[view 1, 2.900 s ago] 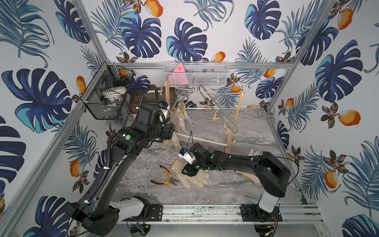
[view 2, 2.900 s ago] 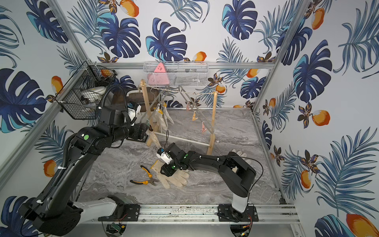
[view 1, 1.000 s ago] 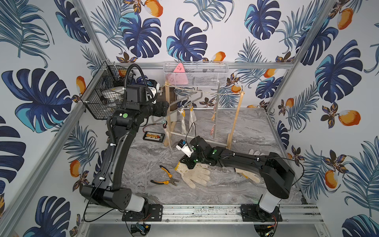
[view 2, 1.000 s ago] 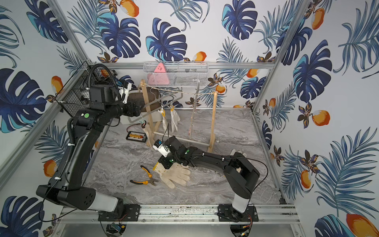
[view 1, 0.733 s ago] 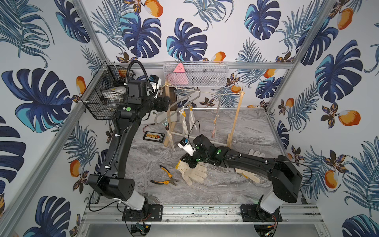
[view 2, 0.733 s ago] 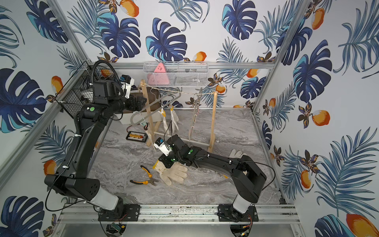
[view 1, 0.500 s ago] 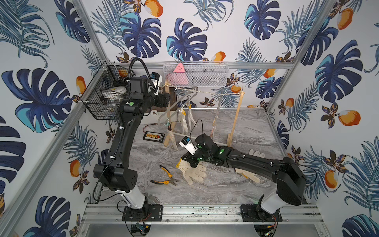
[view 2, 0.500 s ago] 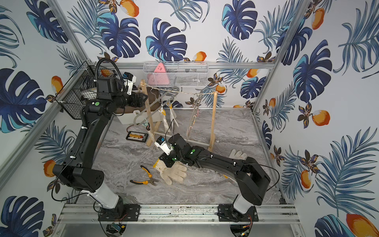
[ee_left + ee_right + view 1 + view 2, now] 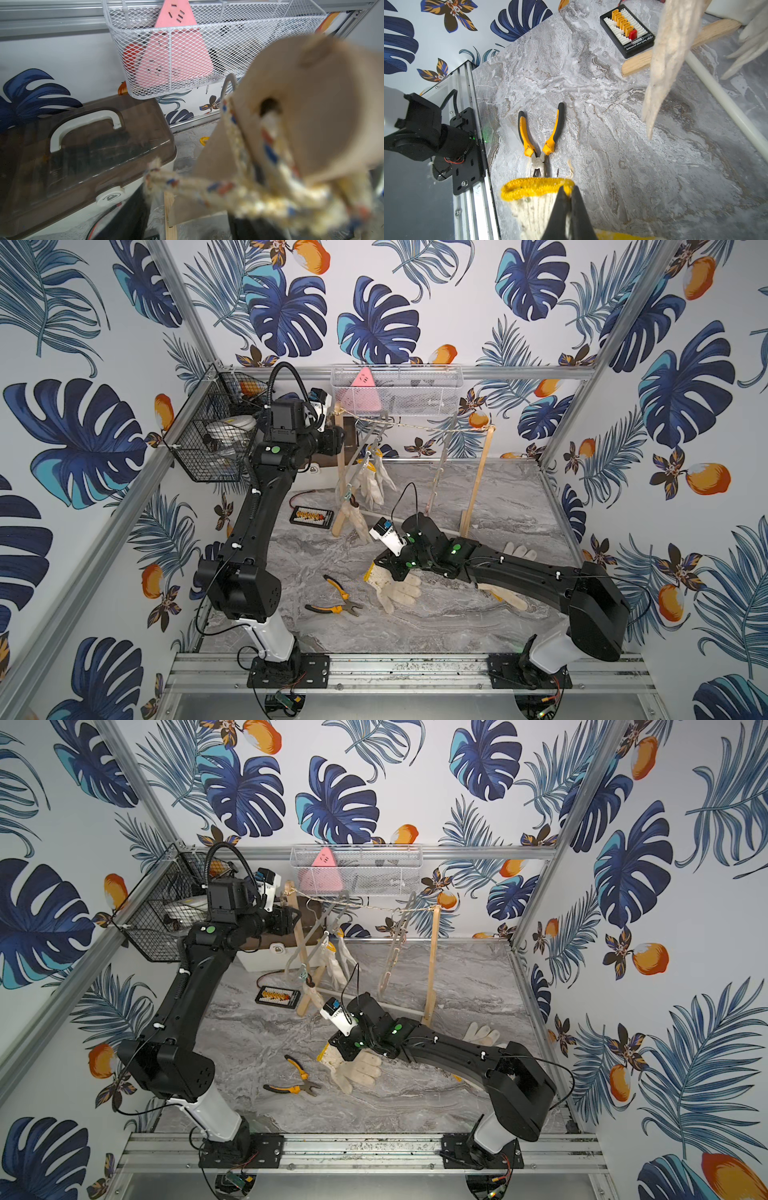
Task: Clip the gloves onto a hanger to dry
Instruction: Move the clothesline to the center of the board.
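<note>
Two, perhaps three cream knitted work gloves (image 9: pixel 375 481) hang clipped on the grey clip hanger (image 9: pixel 369 439) at 11 o'clock over the grey marble counter (image 9: pixel 316 556). They are bunched, so the count is unsure. The second grey hanger (image 9: pixel 440 466), toward 12 o'clock on the same rope (image 9: pixel 415 427), looks bare.

My right gripper (image 9: pixel 568 192): jaws pressed together on the yellow cuff of a cream glove (image 9: pixel 397 591) near counter centre, its fingers splayed toward 5 o'clock. Whether it has lifted clear of the counter, I can't tell.

My left gripper (image 9: pixel 338 439): up by the wooden post top at 11 o'clock. The wrist view is filled with blurred post and rope, so I cannot tell how the jaws stand.

Left to do: two more cream gloves at 3 o'clock, one beyond my right arm (image 9: pixel 518 551) and one partly under it (image 9: pixel 505 599).

Judgement: about halfway. Three gloves are yet to be clipped, the pinched one first.
</note>
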Motion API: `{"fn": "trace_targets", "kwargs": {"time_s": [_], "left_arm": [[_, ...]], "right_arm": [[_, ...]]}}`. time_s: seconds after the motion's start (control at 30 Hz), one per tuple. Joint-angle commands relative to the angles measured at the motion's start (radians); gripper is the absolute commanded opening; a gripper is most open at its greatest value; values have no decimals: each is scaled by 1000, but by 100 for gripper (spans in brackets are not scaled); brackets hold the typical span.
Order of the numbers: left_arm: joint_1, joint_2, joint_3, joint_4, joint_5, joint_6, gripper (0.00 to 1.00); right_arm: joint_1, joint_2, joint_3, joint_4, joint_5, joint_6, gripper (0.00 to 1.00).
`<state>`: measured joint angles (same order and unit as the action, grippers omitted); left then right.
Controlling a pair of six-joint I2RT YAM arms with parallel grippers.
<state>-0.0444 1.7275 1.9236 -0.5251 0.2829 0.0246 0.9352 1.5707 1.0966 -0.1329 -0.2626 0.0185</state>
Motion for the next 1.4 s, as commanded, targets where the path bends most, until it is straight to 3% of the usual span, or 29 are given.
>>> {"fn": "trace_targets", "kwargs": {"time_s": [0.0, 0.27, 0.67, 1.37], "left_arm": [[-1, 7, -4, 63, -21, -2, 57], [-44, 19, -11, 83, -104, 9, 53], [-76, -4, -35, 81, -234, 8, 31], [-236, -244, -282, 58, -529, -6, 11]], "right_arm": [[-3, -12, -5, -3, 8, 11, 0], [-12, -32, -18, -6, 9, 11, 0], [-26, -48, -38, 1, -3, 15, 0], [-37, -105, -74, -2, -50, 13, 0]]}}
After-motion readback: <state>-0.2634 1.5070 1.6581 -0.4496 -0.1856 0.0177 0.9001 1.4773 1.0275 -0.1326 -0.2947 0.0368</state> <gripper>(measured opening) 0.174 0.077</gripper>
